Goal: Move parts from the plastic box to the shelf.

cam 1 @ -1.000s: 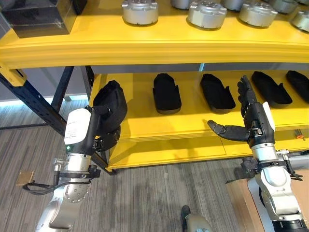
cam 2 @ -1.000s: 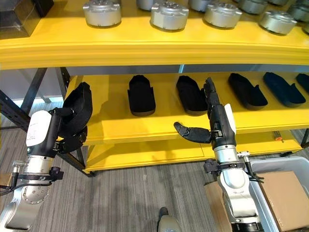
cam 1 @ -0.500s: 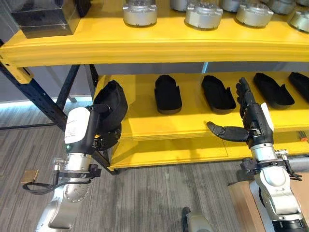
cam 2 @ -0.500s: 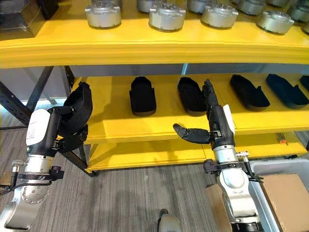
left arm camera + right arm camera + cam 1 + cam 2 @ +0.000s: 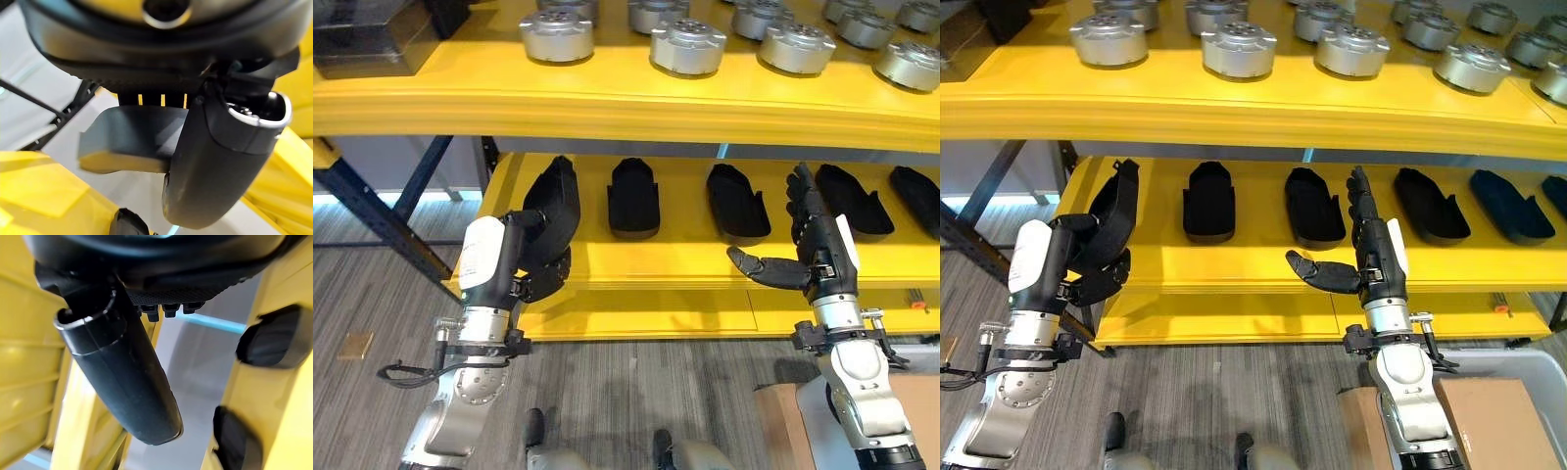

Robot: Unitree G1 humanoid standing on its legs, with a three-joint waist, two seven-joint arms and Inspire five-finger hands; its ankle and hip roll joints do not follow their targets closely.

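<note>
My left hand [image 5: 533,257] grips a black part [image 5: 554,201] at nine o'clock; my right hand [image 5: 813,245] is wide open, empty, at three.

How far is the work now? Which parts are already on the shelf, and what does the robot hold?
Done: a row of black parts lies on the lower shelf. In hand: the left hand holds another black part upright at the row's left end. The right hand is open and holds nothing. Left: setting that part down.

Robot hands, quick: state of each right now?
Left robot hand: shut on a black part, at the lower shelf.
Right robot hand: open, holding nothing.
</note>
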